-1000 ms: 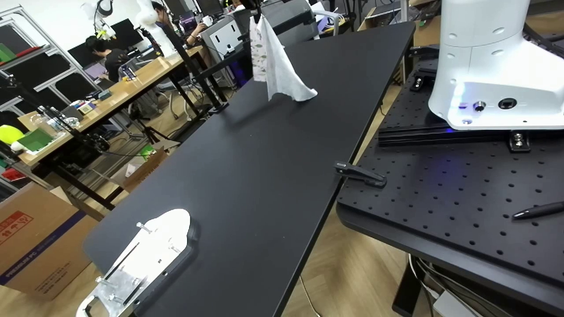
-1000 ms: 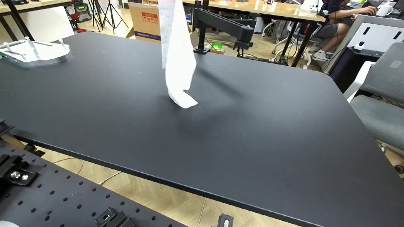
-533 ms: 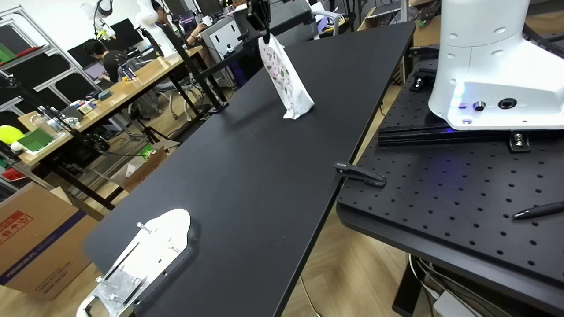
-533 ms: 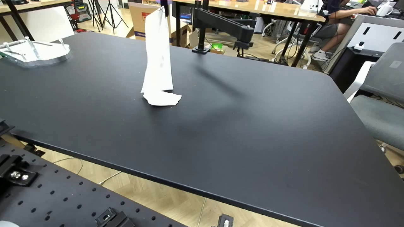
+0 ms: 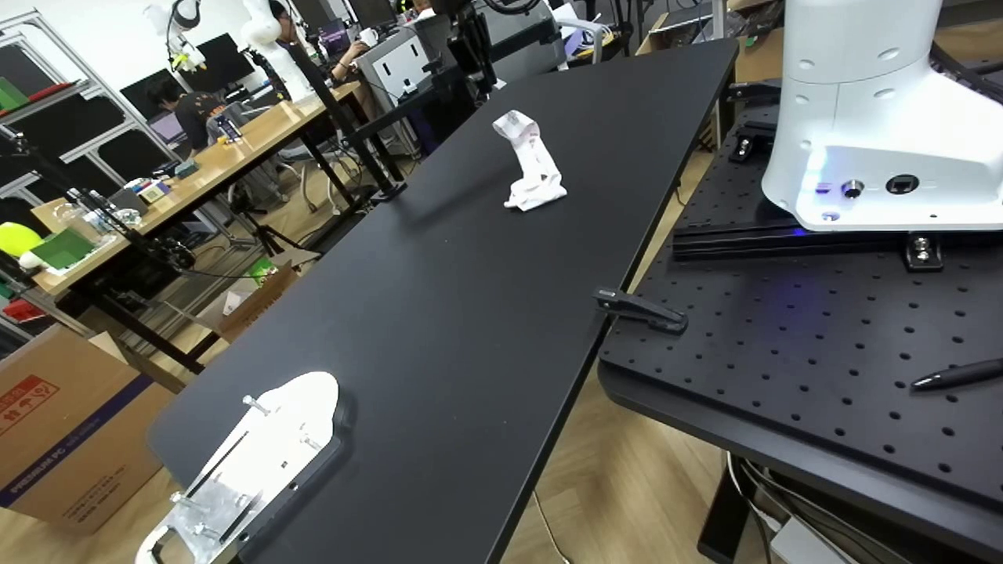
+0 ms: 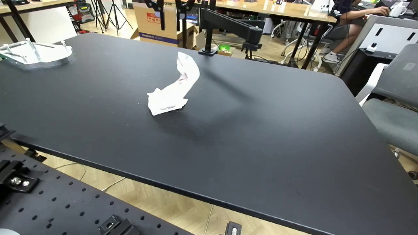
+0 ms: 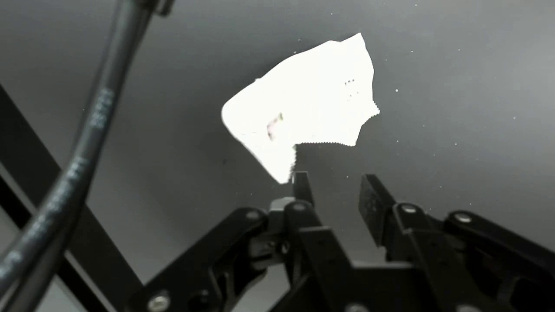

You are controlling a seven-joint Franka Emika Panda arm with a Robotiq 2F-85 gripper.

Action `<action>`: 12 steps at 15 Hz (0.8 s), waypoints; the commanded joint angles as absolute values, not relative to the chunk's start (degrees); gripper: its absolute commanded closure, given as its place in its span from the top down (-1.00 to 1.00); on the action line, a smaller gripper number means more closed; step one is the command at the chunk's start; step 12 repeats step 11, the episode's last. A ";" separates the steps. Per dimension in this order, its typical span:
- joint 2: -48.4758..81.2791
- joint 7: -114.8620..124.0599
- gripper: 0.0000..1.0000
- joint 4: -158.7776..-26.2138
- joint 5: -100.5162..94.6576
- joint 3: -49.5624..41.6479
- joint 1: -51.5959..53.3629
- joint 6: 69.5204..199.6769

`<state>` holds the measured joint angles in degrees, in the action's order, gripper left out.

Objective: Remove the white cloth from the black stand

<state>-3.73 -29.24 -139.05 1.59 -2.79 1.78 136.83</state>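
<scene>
Wrist view shows the white cloth (image 7: pixel 314 95) bent, with pinkish marking.

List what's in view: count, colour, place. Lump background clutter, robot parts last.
Table: 1, black, centre
Cloth: 1, white, faint print, lower end on table, upper part bent
Stand: 1, black, at table edge
Pegged fixture: 1, white and silver, on table
Perforated board: 1, black, beside table
Clamp: 1+, black, spanning table and board
Pen: 1, black, on board
Cardboard boxes: several, brown, around table
Chair: 1+, grey, beside table
Wooden bench: 1+, light brown, background
People: 2+, dark clothes, background
Background clutter: uncounted, mixed colours, beyond table
Arm base: 1, white, above board
Cable: 1+, dark, at the wrist
Tool: 1, black, open, above and apart from cloth
</scene>
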 commanded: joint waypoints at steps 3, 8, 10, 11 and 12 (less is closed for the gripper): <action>-5.59 -27.87 0.60 -140.29 -1.57 -1.83 1.37 137.82; -4.35 -27.59 1.00 -139.51 -0.70 -1.61 1.51 137.18; -4.25 -27.55 1.00 -139.55 -0.78 -1.53 1.52 137.21; -4.15 -27.58 1.00 -139.55 -0.78 -1.52 1.51 137.23; -4.15 -27.58 1.00 -139.55 -0.78 -1.52 1.51 137.23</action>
